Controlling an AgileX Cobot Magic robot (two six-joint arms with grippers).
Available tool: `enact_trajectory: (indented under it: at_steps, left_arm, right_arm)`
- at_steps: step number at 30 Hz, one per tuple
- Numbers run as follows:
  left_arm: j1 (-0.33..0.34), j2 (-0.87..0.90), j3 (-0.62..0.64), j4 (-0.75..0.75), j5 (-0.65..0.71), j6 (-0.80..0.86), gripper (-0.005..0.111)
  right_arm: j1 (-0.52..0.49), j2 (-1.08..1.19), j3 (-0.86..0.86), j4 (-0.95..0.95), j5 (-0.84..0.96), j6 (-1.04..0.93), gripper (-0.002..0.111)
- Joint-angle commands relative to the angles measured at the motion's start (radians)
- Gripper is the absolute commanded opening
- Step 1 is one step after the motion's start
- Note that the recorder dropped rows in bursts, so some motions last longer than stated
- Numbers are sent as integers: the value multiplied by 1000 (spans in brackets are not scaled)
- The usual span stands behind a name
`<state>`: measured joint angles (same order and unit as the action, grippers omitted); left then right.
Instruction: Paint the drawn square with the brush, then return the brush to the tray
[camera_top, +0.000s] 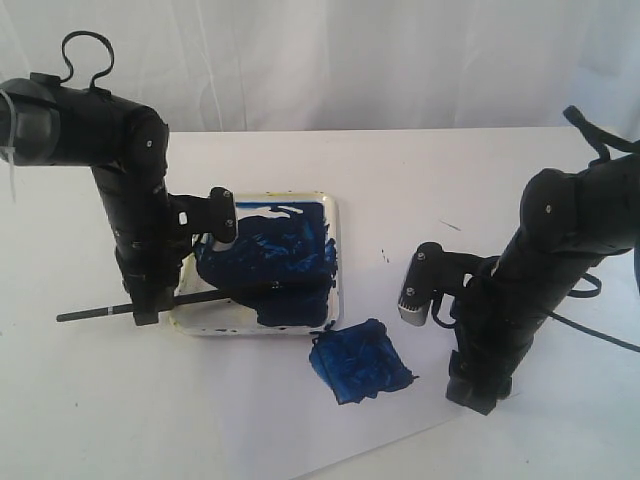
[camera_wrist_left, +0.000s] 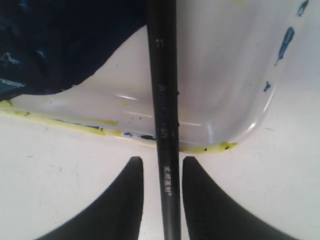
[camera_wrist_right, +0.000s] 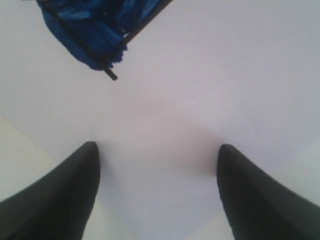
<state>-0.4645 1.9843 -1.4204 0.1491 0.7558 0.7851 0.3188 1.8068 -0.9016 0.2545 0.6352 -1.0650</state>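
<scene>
The brush (camera_top: 100, 311) lies level, its black handle sticking out left past the tray (camera_top: 338, 222) and its tip end lost in the tray's dark blue paint. My left gripper (camera_top: 146, 308) points down over the handle. In the left wrist view the brush (camera_wrist_left: 163, 100) runs between the fingers of the left gripper (camera_wrist_left: 163, 165) with a thin gap on each side, crossing the tray's yellow-stained rim (camera_wrist_left: 210, 147). The drawn square (camera_top: 360, 362) is smeared dark blue, its outlined corner (camera_wrist_right: 107, 72) showing. My right gripper (camera_wrist_right: 157, 150) hangs open over bare paper right of it.
The white paper sheet (camera_top: 250, 420) covers the table front, its edge running diagonally at lower right. A few small blue flecks (camera_top: 383, 258) dot the paper right of the tray. The right arm (camera_top: 540, 270) stands right of the square.
</scene>
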Motion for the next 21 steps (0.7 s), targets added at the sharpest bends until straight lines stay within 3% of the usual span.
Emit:
enact_trajectory:
  at_steps: [1,17,21]
  left_arm:
    - [2,-11,5,17,23,-3,34]
    - [2,-146,-25,14,12,-121,34]
    - [2,-181,-25,14,1,-232,33]
  right_arm:
    - [1,23,8,0,-7,3,63]
    - [1,-117,-45,0,-31,9,63]
    - [1,-164,-45,13,-8,152,63]
